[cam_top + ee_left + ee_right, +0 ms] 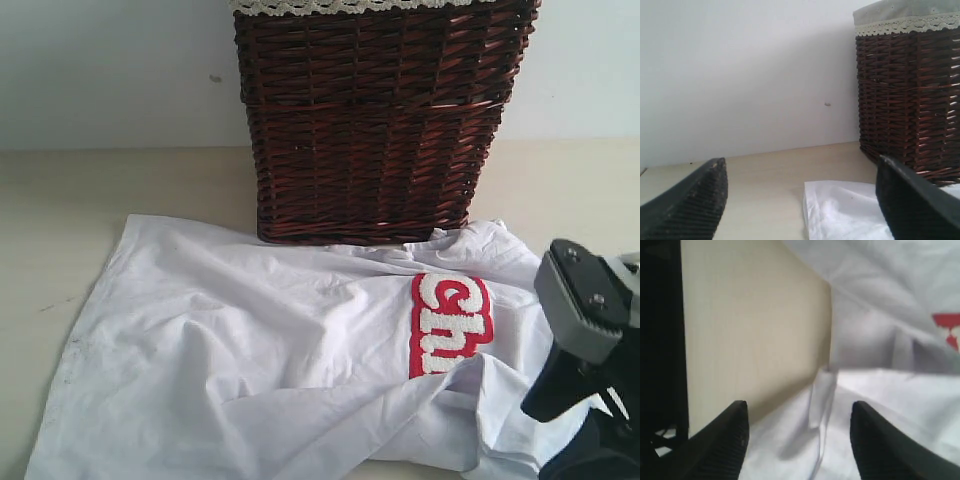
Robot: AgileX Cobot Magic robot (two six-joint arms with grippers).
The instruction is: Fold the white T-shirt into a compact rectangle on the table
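One broad pale table [80, 200] fills the scene, running back to a plain light wall [110, 70] behind the basket [370, 130]. This dark brown wicker basket stands upright at the back of the table, with a strip of cream lace [350, 6] along its top rim. The white T-shirt [250, 350] lies spread and rumpled on the table directly in front of the basket, its far edge touching the basket's foot and its cloth reaching out to both sides of it. A red patch [448, 325] with white fuzzy letters shows on the shirt in front of the basket's right corner, partly covered by a fold. The right gripper [800, 415] hangs over the crumpled cloth in front of and to the right of the basket. Its two dark fingers [735, 430] are spread wide, and a narrow fold of cloth lies in the gap with neither finger closed on it. The left gripper [801, 167] sits well above the table, facing the basket. Its ribbed fingers [700, 200] are also set far apart with nothing held, and past them a shirt corner lies flat near the basket's foot.
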